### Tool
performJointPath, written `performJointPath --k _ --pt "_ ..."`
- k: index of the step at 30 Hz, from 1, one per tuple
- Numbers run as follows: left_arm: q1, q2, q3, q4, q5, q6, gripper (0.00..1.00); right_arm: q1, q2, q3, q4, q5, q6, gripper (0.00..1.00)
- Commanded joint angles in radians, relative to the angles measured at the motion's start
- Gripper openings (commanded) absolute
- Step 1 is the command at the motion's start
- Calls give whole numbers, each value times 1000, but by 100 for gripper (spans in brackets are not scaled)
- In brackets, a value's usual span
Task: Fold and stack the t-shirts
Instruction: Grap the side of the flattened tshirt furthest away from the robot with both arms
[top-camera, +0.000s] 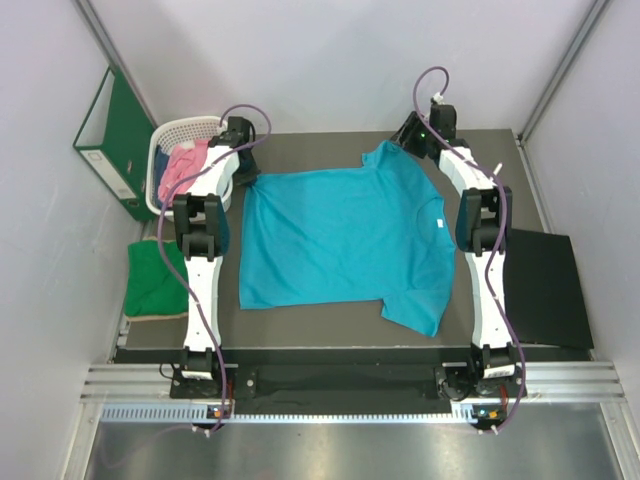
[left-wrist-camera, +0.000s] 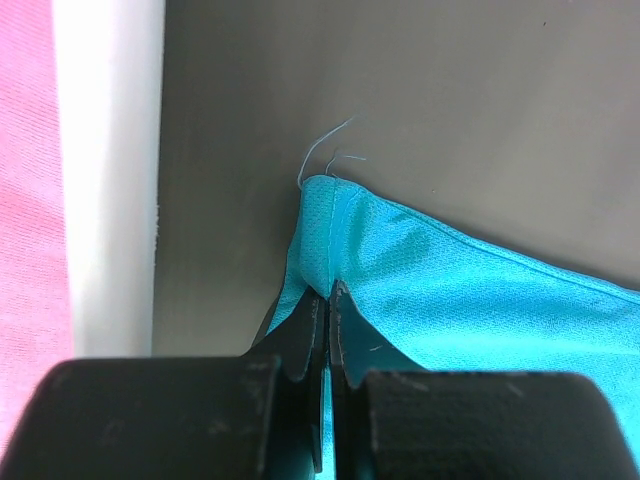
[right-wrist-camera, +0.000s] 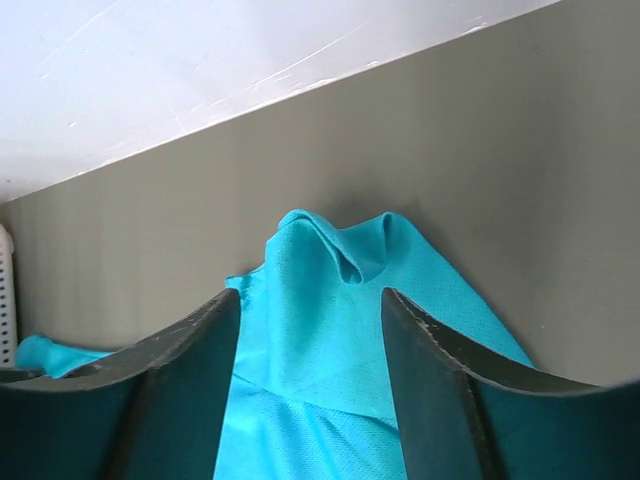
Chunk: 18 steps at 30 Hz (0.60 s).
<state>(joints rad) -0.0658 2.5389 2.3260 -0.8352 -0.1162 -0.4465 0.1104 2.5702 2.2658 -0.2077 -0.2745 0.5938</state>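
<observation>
Teal t-shirt (top-camera: 340, 235) lay flat, hem left, collar right.
Left gripper (left-wrist-camera: 328, 298) pinched its hem corner; right gripper (right-wrist-camera: 310, 296) stood open over a sleeve.

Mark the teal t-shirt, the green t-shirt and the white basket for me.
teal t-shirt (top-camera: 340, 235): top view, middle of the spread-out body.
green t-shirt (top-camera: 150, 285): top view, middle of the bundle.
white basket (top-camera: 188, 123): top view, far rim.

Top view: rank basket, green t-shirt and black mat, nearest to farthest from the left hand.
1. Basket, just left of the left hand, at the back.
2. Green t-shirt, at the table's left edge.
3. Black mat, on the right side.
</observation>
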Motion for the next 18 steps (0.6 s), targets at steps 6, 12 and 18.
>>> performJointPath --k 6,12,18 --pt "8 -17 -8 15 41 11 0 6 17 70 33 49 -38 56" --pt "8 -20 -13 10 43 20 0 9 64 104 56 49 -2 51" --pt "8 -20 -19 11 47 19 0 20 93 115 62 47 18 50"
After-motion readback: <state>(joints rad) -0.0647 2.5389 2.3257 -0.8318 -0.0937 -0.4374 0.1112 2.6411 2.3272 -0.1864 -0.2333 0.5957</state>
